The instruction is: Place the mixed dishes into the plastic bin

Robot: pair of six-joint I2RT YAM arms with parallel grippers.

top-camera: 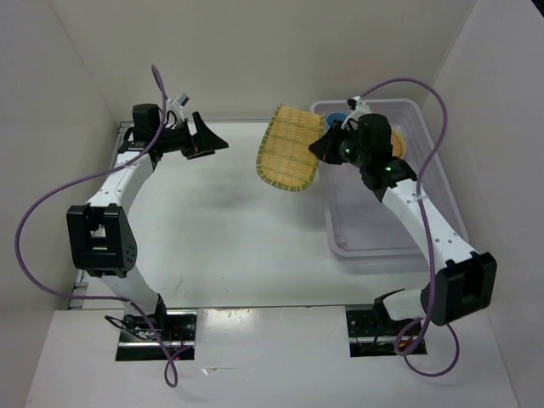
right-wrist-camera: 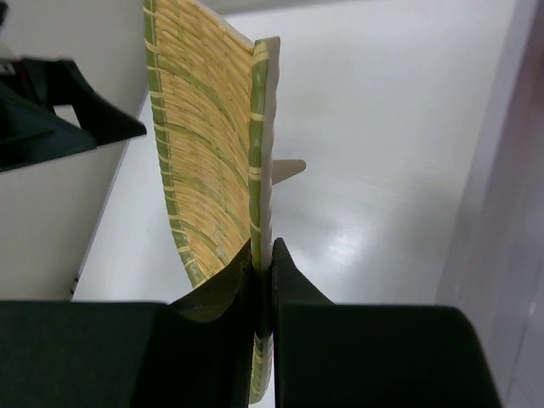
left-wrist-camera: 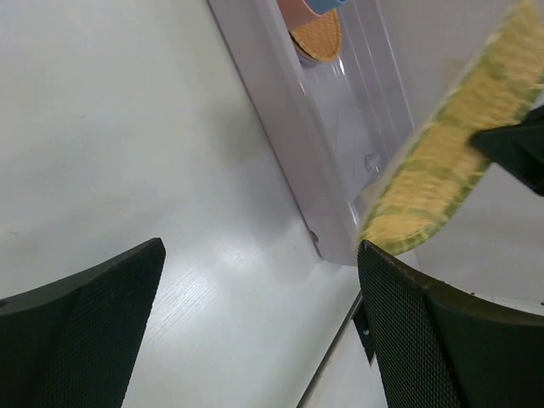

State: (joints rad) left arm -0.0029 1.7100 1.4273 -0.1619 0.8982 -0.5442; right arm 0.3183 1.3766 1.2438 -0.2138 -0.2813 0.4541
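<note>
My right gripper (top-camera: 327, 143) is shut on the rim of a yellow woven-look plate (top-camera: 291, 147), held tilted in the air just left of the plastic bin (top-camera: 374, 242). The right wrist view shows the plate (right-wrist-camera: 208, 144) edge-on, pinched between the jaws of that gripper (right-wrist-camera: 262, 255). The bin holds a blue cup (top-camera: 337, 119) and another yellow woven plate (top-camera: 398, 144) at its far end; both lie partly under the arm. The left wrist view shows the bin's wall (left-wrist-camera: 280, 110), the woven plate inside (left-wrist-camera: 318, 36) and the held plate (left-wrist-camera: 442, 157). My left gripper (top-camera: 208, 141) is open and empty, far left.
White walls close the table at the back and both sides. A metal rail (top-camera: 123, 140) runs along the far left edge. Purple cables loop over both arms.
</note>
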